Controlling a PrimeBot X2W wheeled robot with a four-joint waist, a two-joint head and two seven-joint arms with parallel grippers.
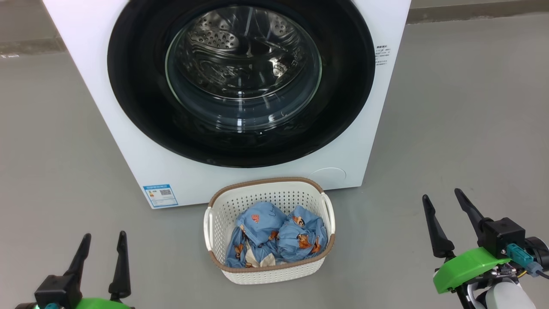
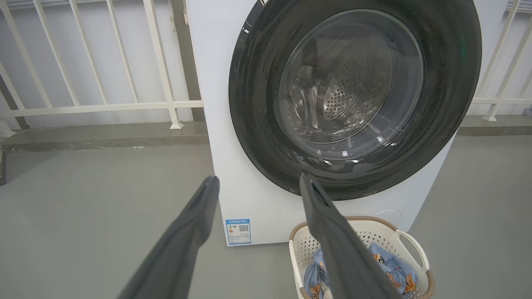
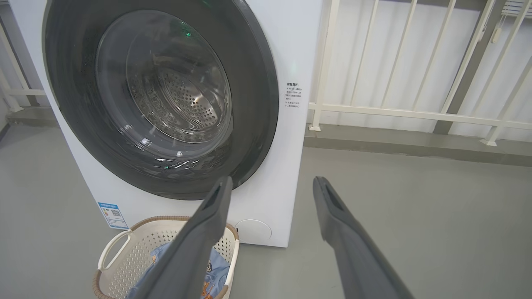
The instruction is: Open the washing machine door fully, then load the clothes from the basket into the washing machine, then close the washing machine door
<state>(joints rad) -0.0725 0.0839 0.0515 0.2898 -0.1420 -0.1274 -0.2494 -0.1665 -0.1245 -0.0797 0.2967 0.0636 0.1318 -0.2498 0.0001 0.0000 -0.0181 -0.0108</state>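
Note:
The white washing machine point(image 1: 386, 107) stands ahead with its round black-rimmed door point(image 1: 137, 98) shut; the steel drum shows through the glass. The cream basket point(image 1: 223, 201) sits on the floor right in front of it, holding light blue clothes point(image 1: 274, 236) printed with bears. My left gripper point(image 1: 105, 242) is open at the lower left, well left of the basket. My right gripper point(image 1: 441, 199) is open at the lower right, apart from the basket. The door point(image 2: 257, 104) and basket point(image 2: 409, 245) appear past the left fingers point(image 2: 195, 216); the door point(image 3: 257, 83) and basket point(image 3: 124, 253) past the right fingers point(image 3: 336, 216).
Grey floor point(image 1: 463, 128) stretches on both sides of the machine. A white railing point(image 2: 104, 106) runs behind the machine on the left, and another railing point(image 3: 415, 114) on the right. A blue label point(image 1: 161, 195) sits at the machine's lower left corner.

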